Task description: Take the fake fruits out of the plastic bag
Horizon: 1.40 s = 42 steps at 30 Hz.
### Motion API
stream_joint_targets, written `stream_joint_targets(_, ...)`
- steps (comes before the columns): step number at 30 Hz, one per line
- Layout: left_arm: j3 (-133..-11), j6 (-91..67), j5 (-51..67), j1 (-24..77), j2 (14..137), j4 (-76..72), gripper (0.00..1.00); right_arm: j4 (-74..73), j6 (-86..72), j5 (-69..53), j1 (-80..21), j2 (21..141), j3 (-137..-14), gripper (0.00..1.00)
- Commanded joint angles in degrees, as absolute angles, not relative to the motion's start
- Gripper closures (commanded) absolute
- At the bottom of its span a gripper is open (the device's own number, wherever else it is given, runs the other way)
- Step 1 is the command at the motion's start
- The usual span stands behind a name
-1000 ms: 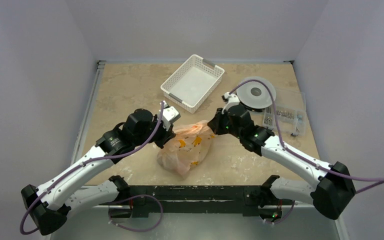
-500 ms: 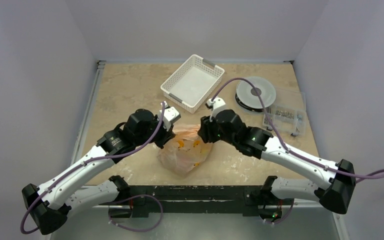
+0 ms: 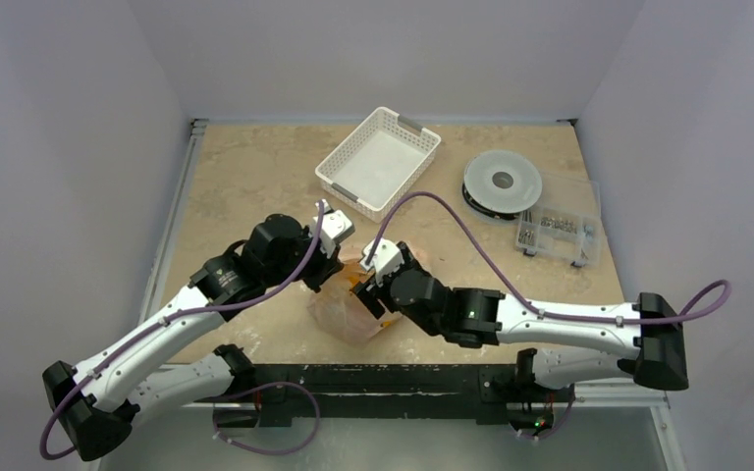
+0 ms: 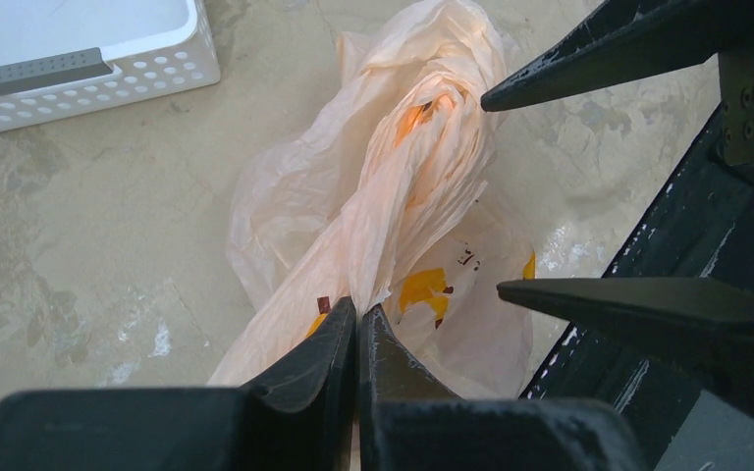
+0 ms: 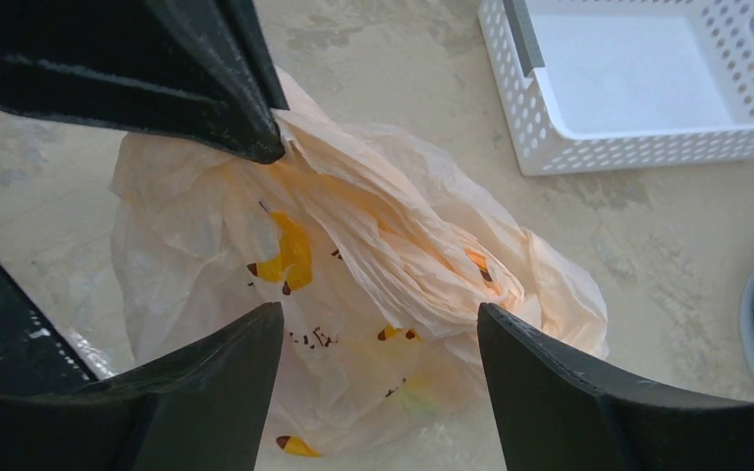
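From above, bag (image 3: 339, 312) crumpled on the tabletop (image 3: 245, 177) close to its near edge, about midway along, with both claws crowded over it and their grip impossible to read from there. From the left wrist, left claw (image 4: 356, 312) clenched on a twisted rope of bag film, fingertips pressed together with the film pinched between them. Beyond it, right claw (image 4: 491, 191) spread wide, both fingers to the right of the twist, contact with the film impossible to tell. From the right wrist, the same spread seen from its own side: bag bulging between the two released fingers, left claw's tip biting the gathered film at the top. Yellow-orange patches and small dark marks on the film in both wrist views, print or contents impossible to tell. From above: spool (image 3: 502, 183) and clear parts box (image 3: 555, 234) toward the far right corner. Basket (image 3: 378, 160) near the far edge, about midway, well apart from the bag; part of it also in both wrist views.
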State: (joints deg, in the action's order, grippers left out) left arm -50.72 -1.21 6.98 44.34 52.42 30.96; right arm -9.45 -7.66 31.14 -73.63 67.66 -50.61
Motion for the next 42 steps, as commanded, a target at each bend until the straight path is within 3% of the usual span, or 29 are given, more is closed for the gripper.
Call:
stream_joint_targets(1, -51.0, -0.3, 7.0, 44.6, 51.1, 30.1, 1.00, 5.7, 5.3, 42.7, -76.7, 69.5, -46.9, 0.27)
stream_joint_targets(3, -51.0, -0.2, 6.9, 44.6, 50.9, 30.1, 1.00, 7.3, 6.6, 48.2, -77.0, 71.8, -47.1, 0.29)
stream_joint_targets(5, -50.9, -0.3, 6.8, 44.6, 50.5, 30.0, 1.00, 11.1, 8.9, 52.2, -77.1, 73.4, -46.3, 0.40)
stream_joint_targets(11, -50.7, -0.5, 6.4, 44.6, 50.3, 29.8, 1.00, 17.3, 9.9, 55.4, -77.1, 75.7, -46.4, 0.61)
stream_joint_targets(16, -50.8, -0.9, 4.8, 44.6, 49.9, 29.8, 1.00, 13.7, 2.7, 54.3, -77.0, 76.4, -48.0, 0.97)
stream_joint_targets(17, -50.7, -1.1, 4.0, 44.6, 49.7, 29.7, 1.00, 12.1, -0.1, 53.4, -77.0, 76.0, -48.4, 1.00)
stream_joint_targets(21, -50.2, -1.5, -0.5, 44.5, 48.0, 29.4, 1.00, 9.8, -11.1, 35.9, -69.5, 68.6, -45.1, 1.00)
stream_joint_targets(25, -49.0, -1.9, -4.2, 44.6, 45.6, 28.1, 1.00, 17.9, -26.6, -12.4, -47.6, 60.8, -38.1, 1.00)
stream_joint_targets(26, -48.8, -2.1, -5.2, 44.5, 45.1, 27.8, 1.00, 20.0, -29.4, -19.7, -44.3, 60.1, -37.1, 1.00)
stream_joint_targets(32, -47.9, -2.2, -9.6, 44.5, 42.4, 27.2, 1.00, 24.4, -40.3, -35.7, -30.0, 61.6, -34.3, 1.00)
stream_joint_targets(38, -47.2, -1.4, -1.3, 44.5, 41.3, 26.3, 1.00, 26.2, -42.0, -39.8, -29.2, 65.4, -36.9, 1.00)
stream_joint_targets(39, -47.3, -1.4, 0.4, 44.5, 41.4, 26.3, 0.87, 24.8, -40.9, -39.4, -29.2, 65.2, -37.5, 1.00)
stream_joint_targets(40, -47.4, -1.4, 1.8, 44.5, 41.7, 26.3, 0.64, 22.7, -39.4, -38.7, -29.3, 64.9, -38.3, 1.00)
stream_joint_targets(42, -47.4, -1.7, 3.0, 44.5, 42.1, 25.9, 0.42, 19.6, -37.2, -37.9, -29.4, 64.7, -39.3, 1.00)
